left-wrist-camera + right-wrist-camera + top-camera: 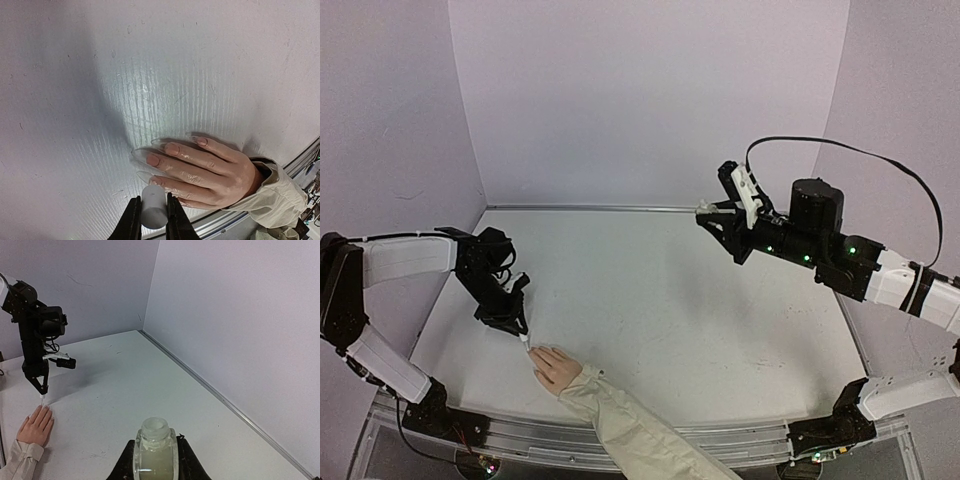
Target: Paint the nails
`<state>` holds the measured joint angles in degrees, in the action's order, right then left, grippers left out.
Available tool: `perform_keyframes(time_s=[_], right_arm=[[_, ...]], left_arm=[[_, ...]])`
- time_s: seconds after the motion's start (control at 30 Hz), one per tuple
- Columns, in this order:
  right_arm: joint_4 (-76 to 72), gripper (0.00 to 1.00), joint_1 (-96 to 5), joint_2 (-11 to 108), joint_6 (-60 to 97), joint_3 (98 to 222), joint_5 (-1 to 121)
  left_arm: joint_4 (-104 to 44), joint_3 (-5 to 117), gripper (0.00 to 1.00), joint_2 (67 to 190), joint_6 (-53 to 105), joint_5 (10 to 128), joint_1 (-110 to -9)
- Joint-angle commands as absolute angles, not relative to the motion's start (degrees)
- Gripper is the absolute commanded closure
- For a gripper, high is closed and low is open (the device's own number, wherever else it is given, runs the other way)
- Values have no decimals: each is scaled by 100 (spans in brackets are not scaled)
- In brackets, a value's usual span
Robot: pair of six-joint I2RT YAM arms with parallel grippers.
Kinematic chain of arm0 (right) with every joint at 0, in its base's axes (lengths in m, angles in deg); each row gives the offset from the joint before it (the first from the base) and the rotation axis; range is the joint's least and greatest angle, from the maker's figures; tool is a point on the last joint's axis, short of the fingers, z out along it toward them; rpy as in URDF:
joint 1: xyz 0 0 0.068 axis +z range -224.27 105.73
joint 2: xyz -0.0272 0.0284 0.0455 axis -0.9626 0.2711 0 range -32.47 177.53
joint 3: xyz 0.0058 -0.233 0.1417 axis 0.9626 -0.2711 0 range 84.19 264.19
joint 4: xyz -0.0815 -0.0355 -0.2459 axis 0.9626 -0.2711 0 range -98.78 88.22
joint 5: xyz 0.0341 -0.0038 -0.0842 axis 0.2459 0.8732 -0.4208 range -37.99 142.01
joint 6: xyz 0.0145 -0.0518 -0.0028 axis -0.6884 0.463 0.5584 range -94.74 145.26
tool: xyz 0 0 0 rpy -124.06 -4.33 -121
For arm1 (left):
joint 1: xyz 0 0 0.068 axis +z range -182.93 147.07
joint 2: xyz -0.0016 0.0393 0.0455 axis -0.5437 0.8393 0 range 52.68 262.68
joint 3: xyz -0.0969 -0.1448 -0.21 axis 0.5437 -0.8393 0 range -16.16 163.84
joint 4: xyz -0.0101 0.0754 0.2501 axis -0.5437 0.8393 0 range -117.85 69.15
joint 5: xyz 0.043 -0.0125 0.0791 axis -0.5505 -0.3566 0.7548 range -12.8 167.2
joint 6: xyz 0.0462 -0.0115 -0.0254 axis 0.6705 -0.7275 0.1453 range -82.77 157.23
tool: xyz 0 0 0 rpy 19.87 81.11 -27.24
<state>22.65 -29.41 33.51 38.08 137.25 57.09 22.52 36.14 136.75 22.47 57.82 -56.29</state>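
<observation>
A pale pink mannequin hand (558, 368) in a cream sleeve (620, 420) lies flat near the table's front left. Its nails (171, 148) are pink with long clear tips. My left gripper (510, 325) points down just beyond the fingertips, shut on a white cylindrical brush cap (153, 206). The cap hangs over the nail (156, 180) of the lowest finger in the left wrist view. The brush itself is hidden under the cap. My right gripper (155, 460) is raised at the back right, shut on a small open bottle (155, 447) of pale liquid.
Lilac walls close in the white table (670, 300) at the back and both sides. A metal rail (225, 225) runs along the near edge beside the sleeve. The left arm (35, 335) stands over the hand (36, 425) in the right wrist view.
</observation>
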Motion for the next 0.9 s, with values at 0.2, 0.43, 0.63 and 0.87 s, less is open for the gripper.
perform_keyframes(time_s=[0.2,0.43,0.63,0.87], right_arm=[[2543,100,-2951,3221,3815,13780,5678],[2545,100,-2953,3237,3818,13789,5667],[2542,100,-2953,3265,3816,13789,5673],[2539,100,-2960,3265,3845,13789,5651]], left_arm=[[2119,3691,100,13790,2361,5898,-5649],[2118,3692,100,13850,2352,6062,-5649],[2112,3728,100,13806,2333,6260,-5649],[2175,3798,100,13460,2254,6367,-5647]])
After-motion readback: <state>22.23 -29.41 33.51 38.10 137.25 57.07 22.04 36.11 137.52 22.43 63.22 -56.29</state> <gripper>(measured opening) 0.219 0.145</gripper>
